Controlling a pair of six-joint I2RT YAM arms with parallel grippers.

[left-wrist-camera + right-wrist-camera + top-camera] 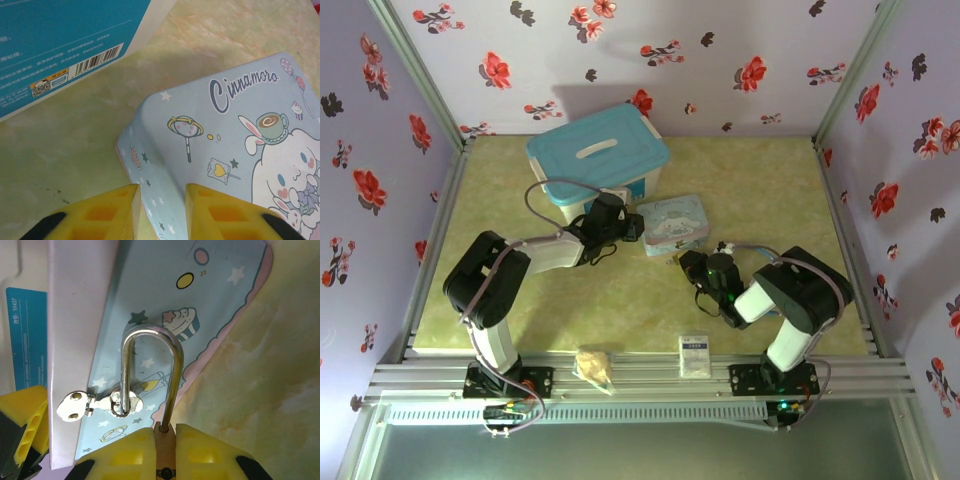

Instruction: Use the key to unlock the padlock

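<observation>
In the right wrist view my right gripper [165, 432] is shut on the brass body of the padlock [165, 440]. Its silvery shackle [150, 335] arches up. One leg enters the body. The other passes through the ring of the hasp [120, 404] on the pale blue cartoon tin [165, 290], and I cannot tell whether its end is seated. My left gripper [162, 192] hovers at the tin's [235, 125] near corner, jaws slightly apart, the tin's side wall between them. From above, both grippers [620, 225] [688, 262] flank the tin [672, 224]. The key is out of view.
A white box with a blue lid [598, 150] stands just behind the tin, its blue label [60, 40] close to my left gripper. A small white packet [695, 355] and a tan lumpy bag [594, 366] lie at the near edge. Floral walls enclose three sides.
</observation>
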